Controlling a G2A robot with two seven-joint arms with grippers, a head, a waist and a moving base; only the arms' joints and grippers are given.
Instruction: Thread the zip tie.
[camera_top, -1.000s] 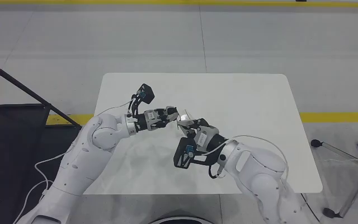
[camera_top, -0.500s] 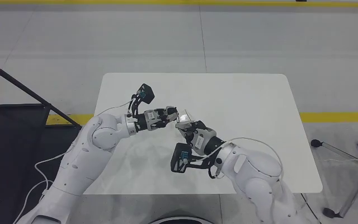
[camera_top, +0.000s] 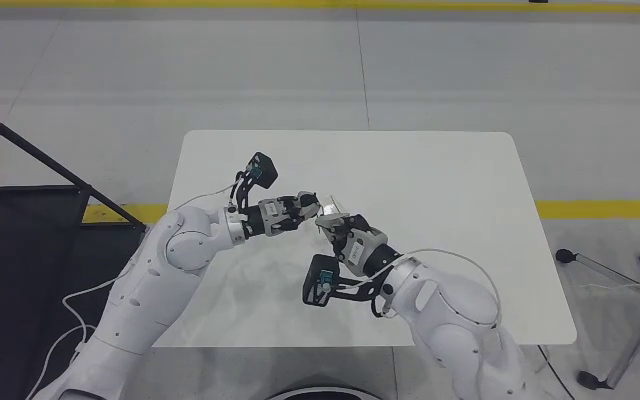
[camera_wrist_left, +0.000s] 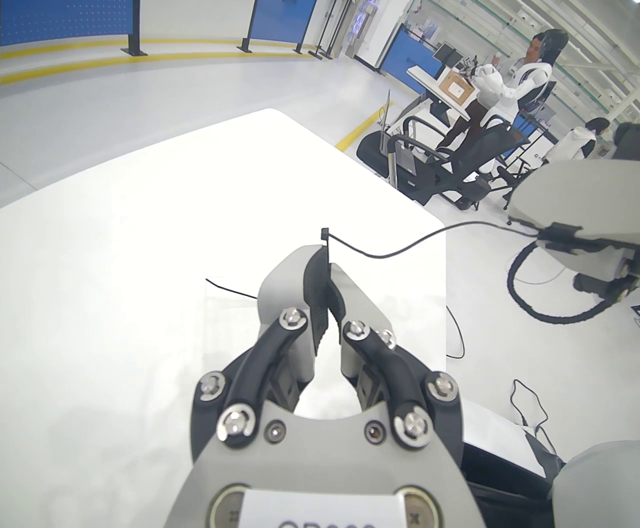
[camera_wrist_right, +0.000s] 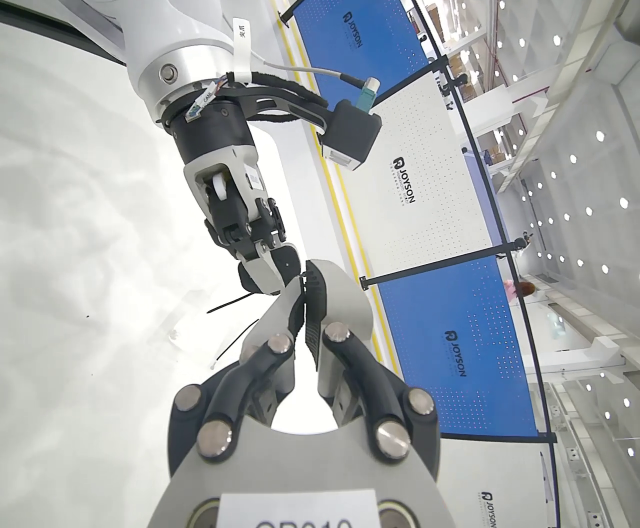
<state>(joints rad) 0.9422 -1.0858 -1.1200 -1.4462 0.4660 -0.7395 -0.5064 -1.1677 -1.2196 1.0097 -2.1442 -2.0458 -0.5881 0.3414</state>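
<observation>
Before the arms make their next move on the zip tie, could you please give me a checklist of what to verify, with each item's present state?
1. The left gripper is shut on the zip tie: ok.
2. The zip tie head sticks out clear beyond that gripper: ok.
3. The right gripper is shut on the zip tie too: ok.
4. The head's slot faces the right gripper: cannot tell.
5. Both grippers are close together over the white table: ok.
</observation>
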